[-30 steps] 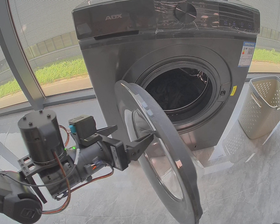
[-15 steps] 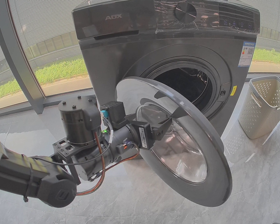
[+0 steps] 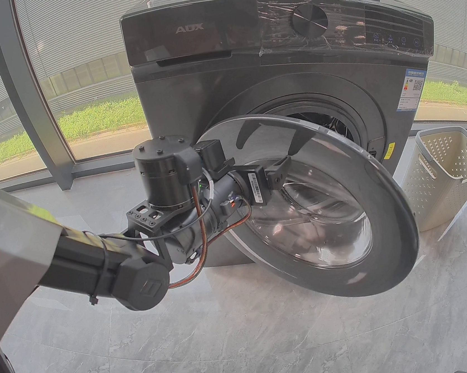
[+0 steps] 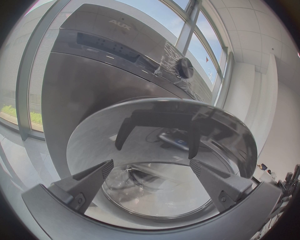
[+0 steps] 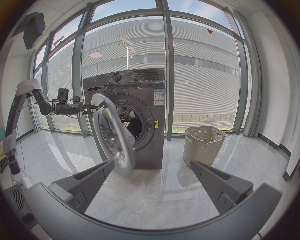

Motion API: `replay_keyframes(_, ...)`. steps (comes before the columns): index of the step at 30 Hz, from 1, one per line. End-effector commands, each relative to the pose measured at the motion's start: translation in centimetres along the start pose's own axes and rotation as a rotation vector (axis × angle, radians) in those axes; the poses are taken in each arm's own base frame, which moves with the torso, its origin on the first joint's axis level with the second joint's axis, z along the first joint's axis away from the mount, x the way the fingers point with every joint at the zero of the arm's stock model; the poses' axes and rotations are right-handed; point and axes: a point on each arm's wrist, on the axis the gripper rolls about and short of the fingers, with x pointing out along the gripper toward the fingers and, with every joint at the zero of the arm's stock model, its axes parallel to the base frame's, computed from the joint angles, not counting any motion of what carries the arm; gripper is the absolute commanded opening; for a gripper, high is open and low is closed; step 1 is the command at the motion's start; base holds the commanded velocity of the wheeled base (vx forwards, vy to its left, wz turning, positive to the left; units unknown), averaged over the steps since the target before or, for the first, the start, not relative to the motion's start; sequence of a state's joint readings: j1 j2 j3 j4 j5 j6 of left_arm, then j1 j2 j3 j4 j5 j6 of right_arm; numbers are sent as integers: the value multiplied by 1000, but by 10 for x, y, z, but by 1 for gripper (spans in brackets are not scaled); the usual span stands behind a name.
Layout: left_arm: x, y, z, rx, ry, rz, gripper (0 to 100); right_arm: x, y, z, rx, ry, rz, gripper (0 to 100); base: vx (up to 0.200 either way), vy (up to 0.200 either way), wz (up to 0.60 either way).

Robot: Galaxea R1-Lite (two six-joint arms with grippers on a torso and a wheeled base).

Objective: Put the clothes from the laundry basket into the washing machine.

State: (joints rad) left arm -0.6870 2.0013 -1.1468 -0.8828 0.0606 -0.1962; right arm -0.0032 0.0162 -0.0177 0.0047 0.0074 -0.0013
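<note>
**Door partly swung to, basket looks empty**

The laundry basket, pale and perforated, stands on the floor at the right edge of the head view. The part of its inside that I can see looks empty. The washing machine fills the upper centre, near the basket. Its round door hangs partly across the drum opening, with a gap left at the upper right. The drum behind is dark, and I cannot tell what lies in it. I judge the loading is done, and what is left is pressing the door home until it latches.

My left gripper is at the door's shiny outer face, centre-left in the head view. Its jaws are spread wide and hold nothing. One tip nearly meets its own reflection, though I cannot confirm contact. My right gripper, in the bottom right corner, has wide, empty jaws, well apart from the machine.
</note>
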Motion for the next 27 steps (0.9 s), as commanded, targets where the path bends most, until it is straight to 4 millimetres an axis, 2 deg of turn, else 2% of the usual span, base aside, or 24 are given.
replay_keyframes(1, 19, 3, -4, -21, -28, 39, 100, 0, 0, -5, 0, 0, 0, 100, 0, 0, 0)
replay_keyframes(6, 30, 10, 2, -45, -80, 91, 100, 0, 0, -5, 0, 0, 0, 100, 0, 0, 0)
replay_keyframes(10, 21, 7, 4, -84, -73, 92, 100, 0, 0, -5, 0, 0, 0, 100, 0, 0, 0)
replay_keyframes(13, -21, 0, 12, -76, -29, 77, 100, 0, 0, -5, 0, 0, 0, 100, 0, 0, 0)
replay_keyframes(15, -59, -9, 15, -68, 6, 51, 100, 0, 0, -5, 0, 0, 0, 100, 0, 0, 0)
replay_keyframes(16, -59, -9, 15, -68, 6, 51, 100, 0, 0, -5, 0, 0, 0, 100, 0, 0, 0)
replay_keyframes(17, -108, -14, 17, -48, 40, 25, 100, 0, 0, -5, 0, -2, 0, 100, 0, 0, 0)
replay_keyframes(20, -186, -16, 16, -6, 57, -32, 100, 0, 0, -5, 0, 0, 0, 100, 0, 0, 0)
replay_keyframes(21, -198, -14, 16, -1, 52, -33, 100, 0, 0, -5, 0, 0, 0, 100, 0, 0, 0)
replay_keyframes(22, -240, -3, 12, 11, 39, -23, 100, 0, 0, -5, 0, 0, 2, 100, 0, 0, 0)
replay_keyframes(25, -302, 22, -2, 61, 32, 87, 100, 0, 0, -5, 0, 0, 0, 100, 0, 0, 0)
replay_keyframes(27, -334, 31, -7, 81, 1, 181, 100, 0, 0, -5, 1, -2, -3, 100, 0, 0, 0)
